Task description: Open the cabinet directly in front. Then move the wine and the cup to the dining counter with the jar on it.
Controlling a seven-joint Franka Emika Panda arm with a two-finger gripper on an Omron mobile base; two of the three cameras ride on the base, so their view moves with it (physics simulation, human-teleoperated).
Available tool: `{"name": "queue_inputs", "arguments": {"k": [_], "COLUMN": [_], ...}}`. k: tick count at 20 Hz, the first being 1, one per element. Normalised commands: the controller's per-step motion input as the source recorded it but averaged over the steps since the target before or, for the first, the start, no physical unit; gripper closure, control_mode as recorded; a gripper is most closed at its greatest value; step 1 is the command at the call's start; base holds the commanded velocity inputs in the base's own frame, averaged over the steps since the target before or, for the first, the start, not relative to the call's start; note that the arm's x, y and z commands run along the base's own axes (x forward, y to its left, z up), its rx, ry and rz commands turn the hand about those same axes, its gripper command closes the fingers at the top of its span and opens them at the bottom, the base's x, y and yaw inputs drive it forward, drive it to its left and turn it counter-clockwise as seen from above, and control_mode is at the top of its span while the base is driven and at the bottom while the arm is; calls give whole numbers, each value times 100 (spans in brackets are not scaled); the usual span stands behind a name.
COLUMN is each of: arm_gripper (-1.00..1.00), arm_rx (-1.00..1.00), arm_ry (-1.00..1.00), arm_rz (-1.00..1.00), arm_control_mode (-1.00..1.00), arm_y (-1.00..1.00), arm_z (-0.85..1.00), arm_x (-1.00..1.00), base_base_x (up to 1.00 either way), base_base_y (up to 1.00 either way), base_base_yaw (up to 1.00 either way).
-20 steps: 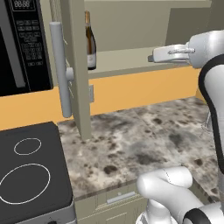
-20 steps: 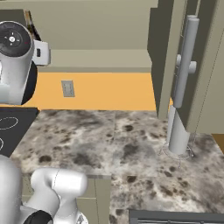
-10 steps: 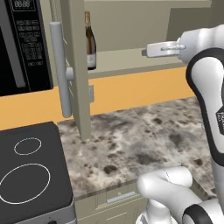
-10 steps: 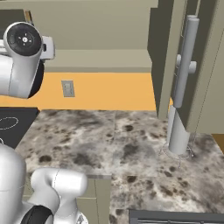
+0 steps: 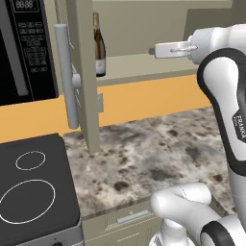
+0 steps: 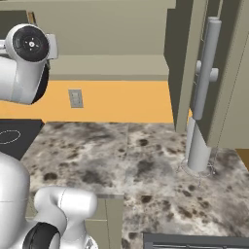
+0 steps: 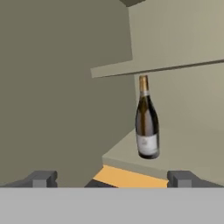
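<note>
The cabinet (image 5: 81,72) stands open, its left door (image 5: 79,96) and right door (image 6: 219,73) both swung out towards me. On its lower shelf (image 6: 107,65) the wine (image 5: 98,45) stands upright at the left end. My gripper (image 5: 158,50) is level with the shelf and points left at the bottle from well to its right, without touching it. In the hand view the wine (image 7: 146,122) stands ahead and right of centre, and my gripper (image 7: 111,179) is open with nothing between its fingertips (image 7: 41,178). The cup, the jar and the dining counter are out of view.
A black microwave (image 5: 24,48) hangs left of the cabinet above a black cooktop (image 5: 29,187). The mottled stone worktop (image 5: 158,153) runs below. A grey upright cylinder (image 6: 198,151) stands on it under the right door. The door handles (image 5: 65,77) (image 6: 204,68) jut outward.
The hand has moved left and slightly up along the shelf front, closer to the wine. The jaws stayed open.
</note>
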Motion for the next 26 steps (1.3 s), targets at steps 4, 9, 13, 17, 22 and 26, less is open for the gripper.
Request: {"name": "queue_inputs", "arguments": {"k": [4, 9, 13, 17, 22, 26], "arm_gripper": [-100, -100, -100, -100, -100, -100], "arm_rx": [0, 0, 0, 0, 0, 0], "arm_ry": [4, 0, 0, 0, 0, 0], "arm_rz": [0, 0, 0, 0, 0, 0], "arm_control_mode": [-100, -100, -100, -100, -100, -100], "arm_y": [6, 3, 24, 27, 18, 13], "arm_z": [4, 0, 0, 0, 0, 0], "arm_x": [2, 0, 14, 23, 25, 21], "base_base_x": [0, 0, 0, 0, 0, 0], "base_base_y": [0, 0, 0, 0, 0, 0], "base_base_yaw": [0, 0, 0, 0, 0, 0]}}
